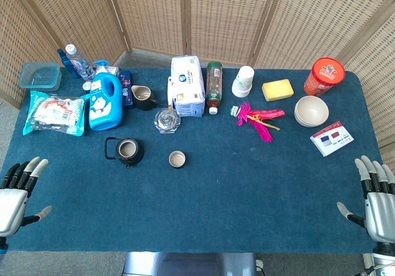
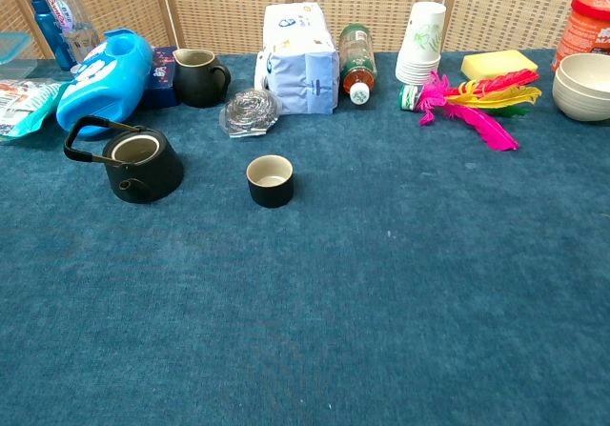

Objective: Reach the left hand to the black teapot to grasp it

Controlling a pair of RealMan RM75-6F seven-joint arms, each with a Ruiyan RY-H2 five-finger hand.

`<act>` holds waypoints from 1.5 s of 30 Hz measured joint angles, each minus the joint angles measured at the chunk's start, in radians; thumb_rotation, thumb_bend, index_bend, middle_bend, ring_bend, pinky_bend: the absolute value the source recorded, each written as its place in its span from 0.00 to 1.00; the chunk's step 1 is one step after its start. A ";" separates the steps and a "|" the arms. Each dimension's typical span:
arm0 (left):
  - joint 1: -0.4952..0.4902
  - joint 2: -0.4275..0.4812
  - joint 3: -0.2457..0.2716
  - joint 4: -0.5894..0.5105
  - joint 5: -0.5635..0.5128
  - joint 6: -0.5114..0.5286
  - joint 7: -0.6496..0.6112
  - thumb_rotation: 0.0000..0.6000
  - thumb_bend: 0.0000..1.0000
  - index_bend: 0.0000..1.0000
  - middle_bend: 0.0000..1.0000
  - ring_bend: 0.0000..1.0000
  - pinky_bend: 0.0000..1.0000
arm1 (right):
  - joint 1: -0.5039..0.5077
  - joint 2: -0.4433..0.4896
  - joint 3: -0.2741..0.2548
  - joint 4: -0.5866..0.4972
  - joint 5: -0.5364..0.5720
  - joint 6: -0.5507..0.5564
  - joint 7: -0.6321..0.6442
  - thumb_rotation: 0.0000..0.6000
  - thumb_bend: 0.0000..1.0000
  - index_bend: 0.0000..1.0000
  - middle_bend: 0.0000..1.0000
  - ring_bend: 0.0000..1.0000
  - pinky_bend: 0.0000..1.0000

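The black teapot [image 1: 127, 150] [image 2: 138, 162] stands lidless on the blue cloth, left of centre, its bail handle tipped toward the left. My left hand [image 1: 17, 192] hovers at the near left edge of the table, fingers spread and holding nothing, well short of the pot. My right hand [image 1: 373, 194] is at the near right edge, also with fingers apart and nothing in it. Neither hand appears in the chest view.
A small black cup [image 1: 177, 159] [image 2: 270, 179] sits right of the teapot. Behind it lie a blue detergent bottle [image 1: 105, 102], a dark pitcher [image 1: 143, 97], a steel scourer [image 1: 167, 120], a tissue pack [image 1: 187, 86] and a snack bag [image 1: 55, 112]. Pink feathers [image 1: 259, 120] and bowls [image 1: 311, 110] lie right.
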 measured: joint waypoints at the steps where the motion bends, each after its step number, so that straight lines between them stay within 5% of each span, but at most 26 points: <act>1: -0.001 0.000 0.000 0.001 -0.001 -0.003 0.000 1.00 0.00 0.00 0.00 0.00 0.03 | 0.000 0.001 0.000 0.000 0.001 -0.001 0.002 1.00 0.00 0.00 0.00 0.00 0.00; 9: -0.017 -0.007 -0.001 0.024 0.000 -0.024 -0.011 1.00 0.00 0.00 0.00 0.00 0.03 | -0.002 0.005 -0.001 -0.006 -0.002 0.000 0.008 1.00 0.00 0.00 0.00 0.00 0.00; 13: -0.054 -0.038 -0.022 0.125 0.036 -0.021 -0.061 1.00 0.00 0.00 0.00 0.00 0.03 | 0.000 0.005 0.001 -0.008 0.006 -0.005 0.007 1.00 0.00 0.00 0.00 0.00 0.00; 24: -0.245 -0.284 -0.069 0.813 0.190 0.021 -0.238 1.00 0.00 0.00 0.00 0.00 0.05 | 0.010 -0.013 0.013 0.002 0.037 -0.022 -0.038 1.00 0.00 0.00 0.00 0.00 0.00; 28: -0.329 -0.387 -0.068 0.985 0.227 0.006 -0.274 1.00 0.00 0.00 0.00 0.00 0.05 | 0.014 -0.026 0.017 0.008 0.047 -0.027 -0.056 1.00 0.00 0.00 0.00 0.00 0.00; 36: -0.468 -0.536 -0.038 1.131 0.246 -0.098 -0.287 1.00 0.00 0.00 0.00 0.00 0.05 | 0.026 -0.043 0.020 0.014 0.068 -0.049 -0.092 1.00 0.00 0.00 0.00 0.00 0.00; 45: -0.541 -0.603 -0.026 1.145 0.217 -0.167 -0.193 1.00 0.00 0.00 0.00 0.00 0.05 | 0.027 -0.035 0.020 0.012 0.070 -0.053 -0.075 1.00 0.00 0.00 0.00 0.00 0.00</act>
